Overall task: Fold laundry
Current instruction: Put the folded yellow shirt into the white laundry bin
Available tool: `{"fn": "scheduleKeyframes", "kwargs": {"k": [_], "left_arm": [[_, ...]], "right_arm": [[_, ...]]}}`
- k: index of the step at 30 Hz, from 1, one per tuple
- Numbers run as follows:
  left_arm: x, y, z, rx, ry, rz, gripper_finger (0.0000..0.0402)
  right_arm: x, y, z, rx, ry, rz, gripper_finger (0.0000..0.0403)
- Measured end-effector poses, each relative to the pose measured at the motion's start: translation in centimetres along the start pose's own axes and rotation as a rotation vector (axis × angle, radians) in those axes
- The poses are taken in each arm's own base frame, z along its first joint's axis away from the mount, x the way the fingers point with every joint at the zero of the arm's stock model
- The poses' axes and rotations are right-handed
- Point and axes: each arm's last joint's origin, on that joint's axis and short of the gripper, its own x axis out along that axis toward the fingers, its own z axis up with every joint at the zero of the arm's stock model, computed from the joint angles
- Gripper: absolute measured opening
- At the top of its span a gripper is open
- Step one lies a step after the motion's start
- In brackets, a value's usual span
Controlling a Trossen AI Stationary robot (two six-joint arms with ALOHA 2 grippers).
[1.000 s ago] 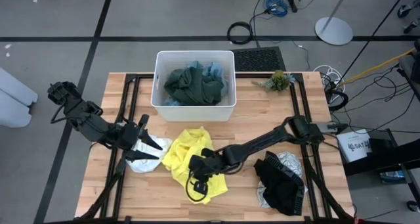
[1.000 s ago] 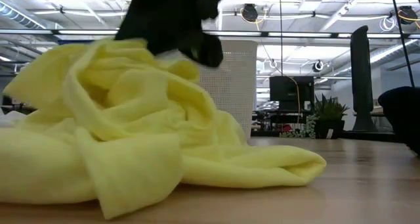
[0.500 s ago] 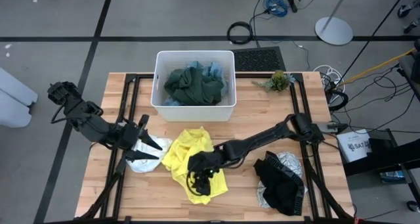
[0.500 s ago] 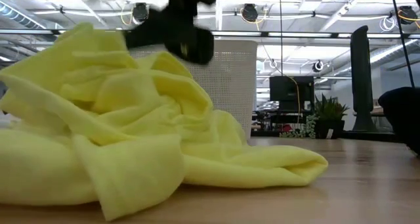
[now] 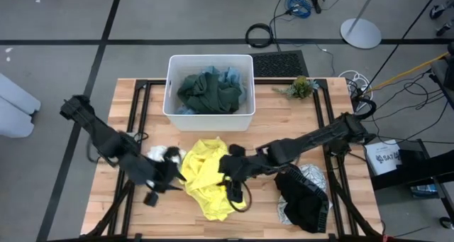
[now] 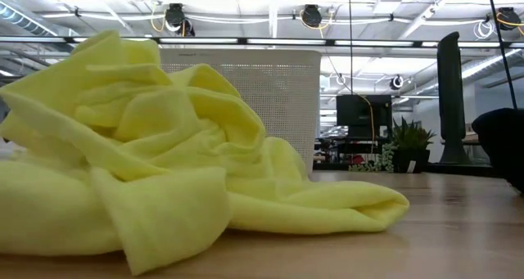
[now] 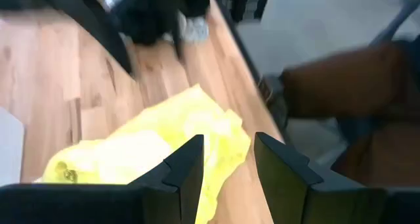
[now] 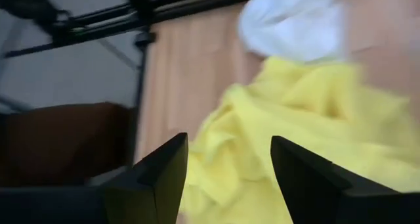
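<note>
A crumpled bright yellow cloth lies in a heap on the wooden table near its front middle. My left gripper hovers open at the heap's left side, above the table; its wrist view looks past the open fingers onto the yellow cloth. My right gripper hangs open over the heap's right side, its fingers apart above the yellow cloth. A small white cloth lies just left of the heap.
A white tub at the back middle holds dark green and light blue cloths. A black cloth lies on a patterned grey-white one at the front right. A small plant stands at the back right.
My right gripper has let go of the yellow cloth's top and risen off it toward the table's right; the heap's top now stands a little higher. My left gripper has gone down and toward the near edge, off the white cloth, closer to the yellow heap.
</note>
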Motion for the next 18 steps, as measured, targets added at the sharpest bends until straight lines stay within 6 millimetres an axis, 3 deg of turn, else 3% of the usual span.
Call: {"fn": "scheduleKeyframes", "kwargs": {"k": [7,13,18], "left_arm": [[7.4,-2.6,-1.5,0.202,0.216,0.027,0.0143],[12.5,-3.5,-3.5,0.279,0.359,0.096,0.0143],[15.6,-3.7,-4.7,0.322,0.438,0.112,0.0143]], "right_arm": [[-3.3,2.3,-1.6,-0.082,-0.065,-0.222,0.0204],[-3.9,4.2,-3.2,-0.129,-0.078,-0.294,0.0203],[-4.1,4.4,-3.3,-0.137,-0.101,-0.33,0.0203]]}}
